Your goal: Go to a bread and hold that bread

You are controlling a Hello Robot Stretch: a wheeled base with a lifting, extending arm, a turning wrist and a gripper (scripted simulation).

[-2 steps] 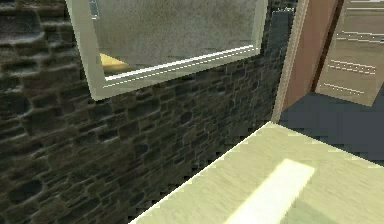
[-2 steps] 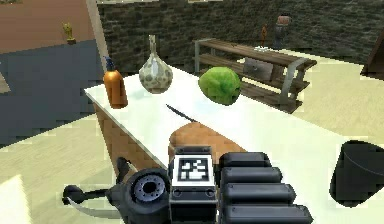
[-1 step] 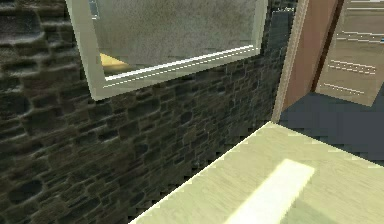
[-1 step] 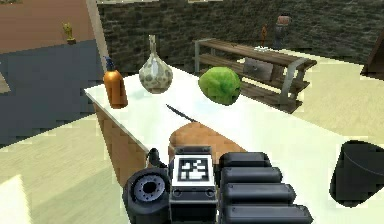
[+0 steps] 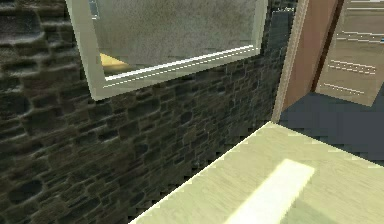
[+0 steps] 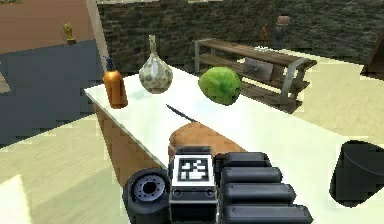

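Claw [image 6: 149,195] at the counter [image 6: 272,132], bread [image 6: 203,137] just beyond it
The brown bread lies on the white top just past the claw and its marker [image 6: 193,168]; whether the claw grips it, or how the claw is set, cannot be told. Farther out lie a knife [image 6: 186,115], a green ball [image 6: 220,85], a vase [image 6: 154,70] and an orange bottle [image 6: 116,86]; a black bin [image 6: 358,172] stands to the claw's right in the arm side view

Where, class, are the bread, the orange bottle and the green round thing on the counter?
bread [image 6: 203,134]: arm side view, top of its brown crust.
orange bottle [image 6: 116,90]: arm side view, middle of its body.
green round thing [image 6: 220,85]: arm side view, its middle.
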